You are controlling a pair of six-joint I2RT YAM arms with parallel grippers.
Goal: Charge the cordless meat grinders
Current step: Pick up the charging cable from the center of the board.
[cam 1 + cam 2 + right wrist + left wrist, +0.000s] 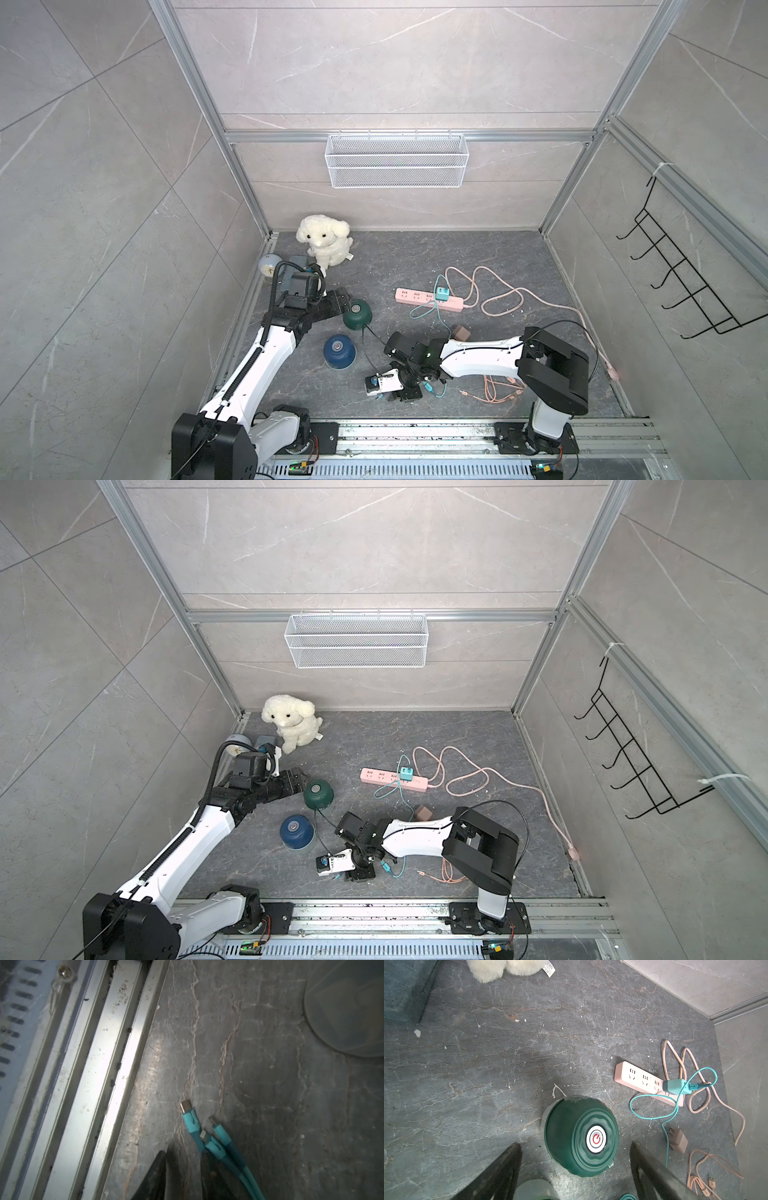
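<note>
The dark green meat grinder (356, 315) (318, 793) sits on the slate floor, its silver hub with a red power sign facing up (596, 1139). My left gripper (347, 301) (575, 1144) is open, its fingers either side of the green dome and apart from it. The dark blue grinder (339, 351) (296, 831) stands nearer the front. My right gripper (395, 397) (184, 1152) is low by the front rail, jaws a narrow gap apart with bare floor between. Three teal cable plugs (188, 1118) lie just past one fingertip, and the cable runs along that finger's outer side.
A pink power strip (411, 298) holds a teal charger (441, 296). A brown adapter (461, 332) and pink cables (498, 390) lie to the right. A plush dog (326, 243) and a pale blue clock (269, 264) are at the back left. The metal rail (415, 432) edges the front.
</note>
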